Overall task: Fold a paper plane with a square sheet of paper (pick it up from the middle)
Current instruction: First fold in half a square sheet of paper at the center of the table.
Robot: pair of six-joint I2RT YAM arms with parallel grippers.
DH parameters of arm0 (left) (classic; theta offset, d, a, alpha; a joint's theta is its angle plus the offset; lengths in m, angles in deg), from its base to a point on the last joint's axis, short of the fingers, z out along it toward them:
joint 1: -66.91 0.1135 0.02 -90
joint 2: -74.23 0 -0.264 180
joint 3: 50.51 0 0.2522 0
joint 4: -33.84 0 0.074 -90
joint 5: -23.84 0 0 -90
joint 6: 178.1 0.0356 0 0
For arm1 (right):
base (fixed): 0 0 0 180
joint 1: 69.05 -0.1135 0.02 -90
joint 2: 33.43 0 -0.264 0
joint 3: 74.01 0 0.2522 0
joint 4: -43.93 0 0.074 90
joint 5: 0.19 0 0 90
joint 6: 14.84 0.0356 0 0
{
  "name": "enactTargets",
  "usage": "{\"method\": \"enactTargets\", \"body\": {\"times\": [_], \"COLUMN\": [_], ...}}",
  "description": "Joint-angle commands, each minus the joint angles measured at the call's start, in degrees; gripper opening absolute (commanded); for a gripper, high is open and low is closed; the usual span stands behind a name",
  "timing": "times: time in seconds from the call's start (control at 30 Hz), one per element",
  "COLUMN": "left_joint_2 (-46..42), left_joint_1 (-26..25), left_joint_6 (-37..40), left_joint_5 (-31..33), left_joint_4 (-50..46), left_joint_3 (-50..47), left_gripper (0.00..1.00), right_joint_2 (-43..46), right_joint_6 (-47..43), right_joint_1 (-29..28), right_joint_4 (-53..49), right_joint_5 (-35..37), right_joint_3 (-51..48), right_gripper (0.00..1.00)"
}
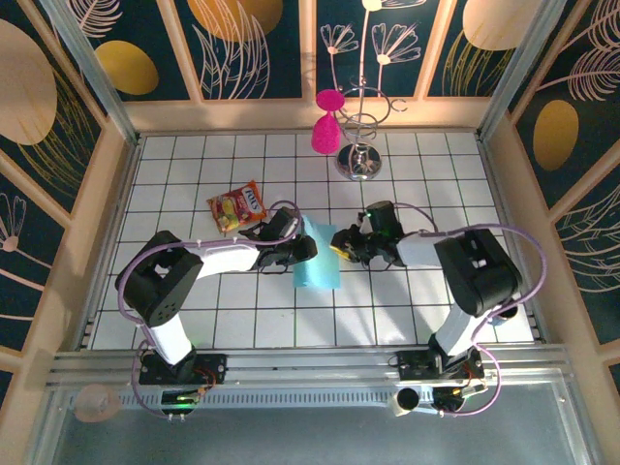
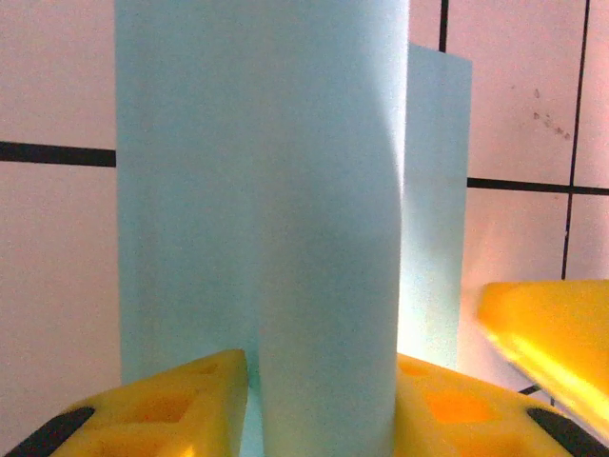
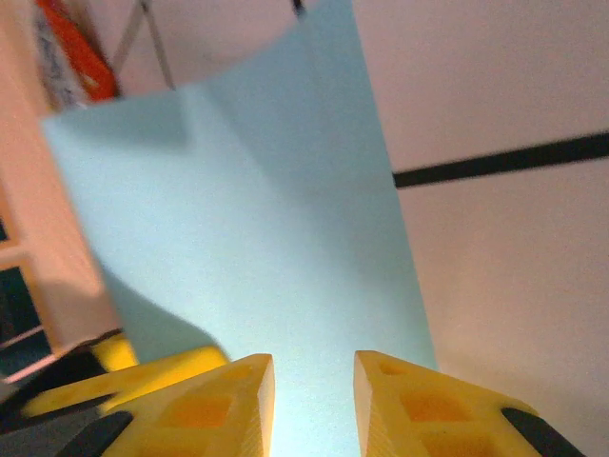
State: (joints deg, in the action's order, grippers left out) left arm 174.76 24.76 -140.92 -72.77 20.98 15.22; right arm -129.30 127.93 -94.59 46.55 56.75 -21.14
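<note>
- Square sheet of paper (image 1: 316,263) is the star here, held up around the middle of the table (image 1: 436,174), a white grid that is the biggest thing out there.
- 2 arms come next, reaching in from the near edge and meeting nose to nose over that middle patch.
- Then the square sheet of paper itself: light blue and bowed into a soft curve between them, not lying flat. There's no dart shape, so I'd judge the folding is barely begun.
- Snack packet (image 1: 237,207), red and yellow, lies toward the far-left corner, beside the left arm and apart from the sheet.
- Left gripper (image 1: 296,248) is closing on the sheet, yellow fingers (image 2: 190,405) either side of a bulging loop of paper.
- Right gripper (image 1: 341,244) has the sheet running down between its fingers (image 3: 419,405) with a slim gap showing. Pinching or merely bracketing, I cannot tell.
- Danger: if the 2 grippers pull apart or twist out of step, thin paper tears or slips free. Squash that bulge and 1 stray crease lands off centre.
</note>
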Motion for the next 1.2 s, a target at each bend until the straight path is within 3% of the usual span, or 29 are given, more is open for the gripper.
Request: {"method": "enactTargets", "body": {"times": [0.0,0.33,0.5,0.77,0.97,1.17], "left_joint_2": [-2.0,-13.0,-15.4,-15.3,-14.4,-14.1], "left_joint_1": [0.7,7.0,8.5,8.9,9.3,9.7], "left_joint_6": [3.2,0.0,-5.2,-13.4,-13.9,-10.7], "left_joint_5": [-0.8,-17.8,-25.1,-31.1,-30.3,-27.4], "left_joint_4": [-0.6,15.6,23.2,34.8,33.3,26.9], "left_joint_3": [1.3,-2.9,-3.2,-4.7,-5.0,-4.8], "left_gripper": [0.37,0.33,0.32,0.32,0.29,0.28], "right_joint_2": [5.9,13.4,12.8,9.0,7.6,9.5], "right_joint_6": [-1.6,1.0,8.8,13.4,17.4,15.5], "right_joint_1": [3.2,9.4,9.3,6.4,5.7,6.1], "right_joint_4": [3.8,21.3,40.5,50.3,56.8,53.2], "right_joint_5": [-1.1,-11.2,-17.7,-19.7,-20.5,-20.3], "right_joint_3": [-2.1,-11.0,-13.5,-11.0,-10.6,-10.7], "right_gripper": [0.3,0.51,0.71,0.81,0.8,0.58]}}
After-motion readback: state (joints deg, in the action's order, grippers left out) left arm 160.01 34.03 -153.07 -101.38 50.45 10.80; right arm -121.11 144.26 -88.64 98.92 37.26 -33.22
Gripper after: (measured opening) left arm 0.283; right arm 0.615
